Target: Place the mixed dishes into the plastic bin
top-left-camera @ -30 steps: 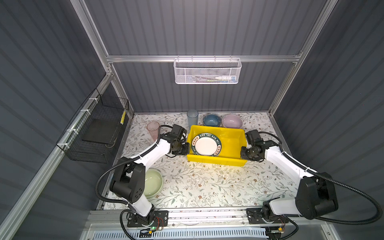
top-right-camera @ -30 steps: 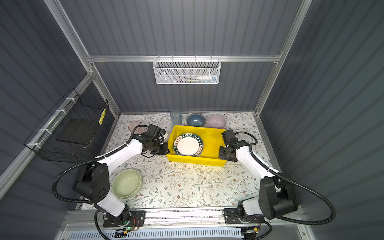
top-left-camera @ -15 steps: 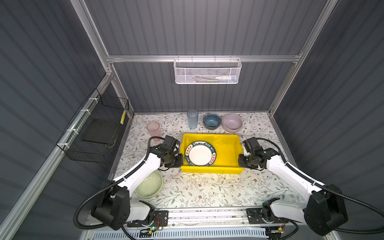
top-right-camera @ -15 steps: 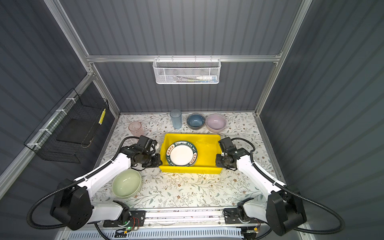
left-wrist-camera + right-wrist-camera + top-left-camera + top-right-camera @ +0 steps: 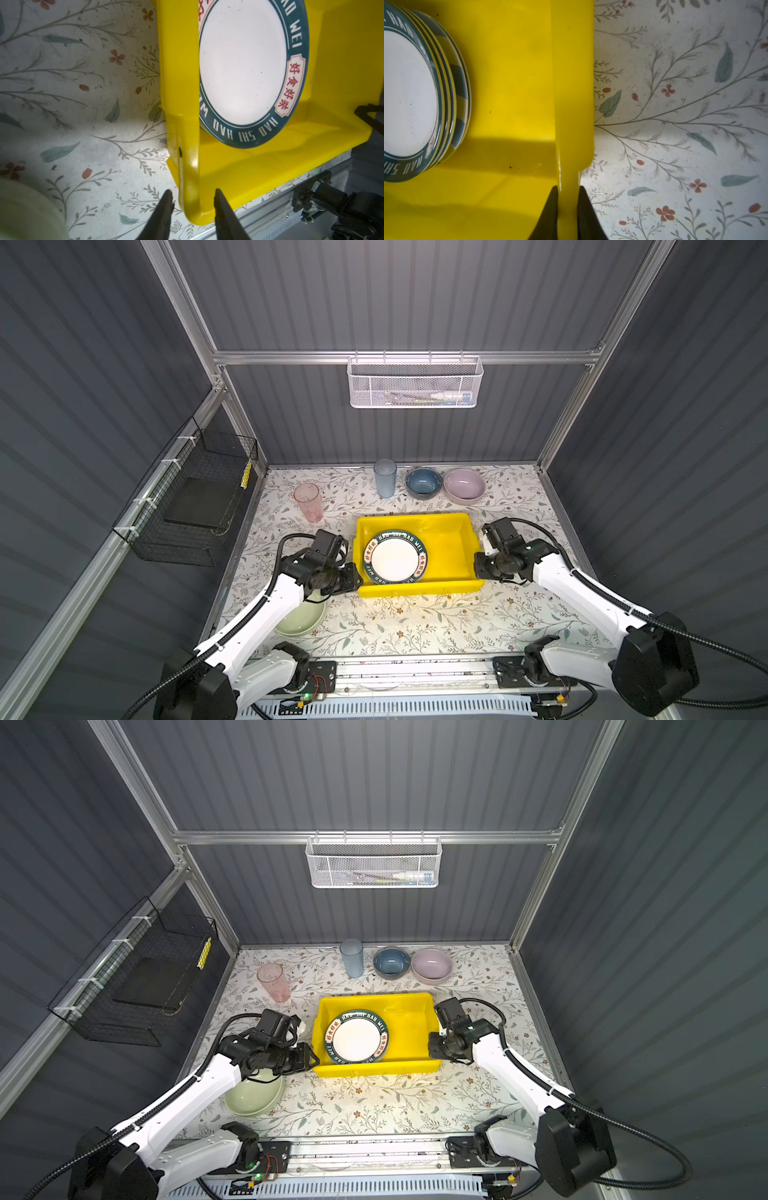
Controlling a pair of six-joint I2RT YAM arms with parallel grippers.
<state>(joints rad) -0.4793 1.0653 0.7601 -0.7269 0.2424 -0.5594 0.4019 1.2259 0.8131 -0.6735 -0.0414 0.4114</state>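
Pink tumbler (image 5: 308, 502) stands at the left of the flowery table (image 5: 415, 626). The green bowl (image 5: 299, 619) sits partly under the left arm. The left gripper (image 5: 193, 193) has its fingers spread, one on each side of the yellow plastic bin's (image 5: 446, 549) rim, with small gaps. In the bin lies a stack of plates (image 5: 395, 559), white letters on the top one's green rim. Behind the bin stand the blue tumbler (image 5: 385, 478), blue bowl (image 5: 423, 482) and lilac bowl (image 5: 464, 486). The right gripper (image 5: 569, 189) pinches the bin's right rim.
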